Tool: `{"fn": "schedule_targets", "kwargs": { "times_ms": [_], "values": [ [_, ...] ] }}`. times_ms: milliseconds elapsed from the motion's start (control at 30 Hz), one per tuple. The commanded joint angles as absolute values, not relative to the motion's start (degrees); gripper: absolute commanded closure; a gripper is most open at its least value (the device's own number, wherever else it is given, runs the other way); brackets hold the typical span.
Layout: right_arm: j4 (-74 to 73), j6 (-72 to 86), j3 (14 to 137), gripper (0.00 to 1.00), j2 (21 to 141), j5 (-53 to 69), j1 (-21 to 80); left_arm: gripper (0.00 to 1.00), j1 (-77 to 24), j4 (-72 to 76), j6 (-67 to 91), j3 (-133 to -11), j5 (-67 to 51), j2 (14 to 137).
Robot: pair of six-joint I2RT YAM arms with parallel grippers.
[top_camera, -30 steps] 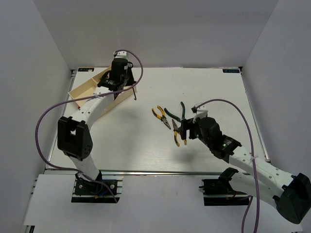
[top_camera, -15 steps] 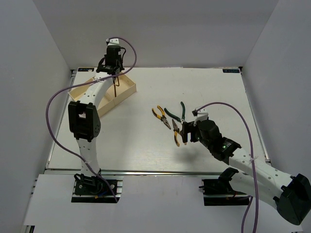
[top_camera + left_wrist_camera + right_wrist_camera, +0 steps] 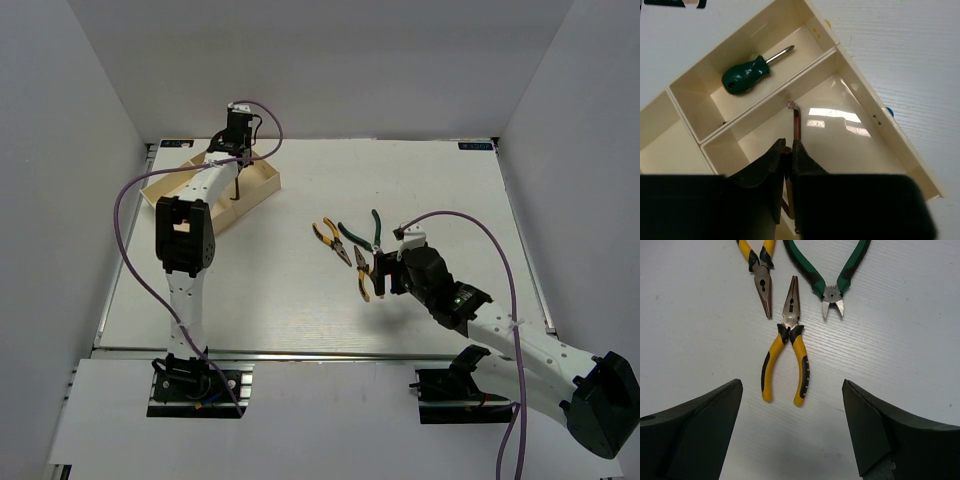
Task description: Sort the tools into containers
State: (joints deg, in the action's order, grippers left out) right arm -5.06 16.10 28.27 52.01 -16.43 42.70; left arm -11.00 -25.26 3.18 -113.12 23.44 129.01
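The cream tray sits at the back left. My left gripper hangs over it, shut on a thin dark L-shaped rod. In the left wrist view the gripper holds the rod upright over the long compartment of the tray. A green-handled screwdriver lies in a smaller compartment. My right gripper is open above yellow-handled pliers. In the right wrist view the gripper straddles these pliers. A second yellow pair and green-handled cutters lie beyond.
The second yellow pliers and the green cutters lie side by side at mid-table, just beyond my right gripper. White walls enclose the table on three sides. The left arm's purple cable loops beside the tray.
My left gripper has swung from the tray's right edge to over the tray's compartments, carrying the rod, which now hangs upright. The right gripper has barely moved.
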Motion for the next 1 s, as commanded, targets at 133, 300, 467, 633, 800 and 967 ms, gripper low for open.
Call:
{"fn": "schedule_targets", "kwargs": {
  "times_ms": [133,300,467,633,800,967],
  "values": [
    [-4.9,16.7,28.8,0.14,51.6,-17.5,42.4,0.39,-10.5,-27.4,4.5,-114.6,22.7,124.8],
    [-4.1,17.2,28.8,0.14,51.1,-16.9,42.5,0.19,-10.5,-28.5,6.2,-112.5,20.6,119.8],
    [-4.1,17.2,31.2,0.17,53.0,-16.4,42.3,0.07,-10.5,-28.7,9.1,-104.7,16.5,110.1],
    [-4.5,18.6,33.2,0.21,52.4,-16.2,42.5,0.03,-10.5,-26.7,13.3,-89.9,10.1,93.3],
    [-8.3,18.1,39.0,0.23,58.2,-19.5,41.9,0.02,-10.5,-22.7,18.7,-70.0,3.6,78.7],
    [-7.6,18.8,43.2,0.26,64.8,-20.0,40.3,0.02,-11.1,-24.3,19.8,-57.1,-2.4,68.1]
  ]
}}
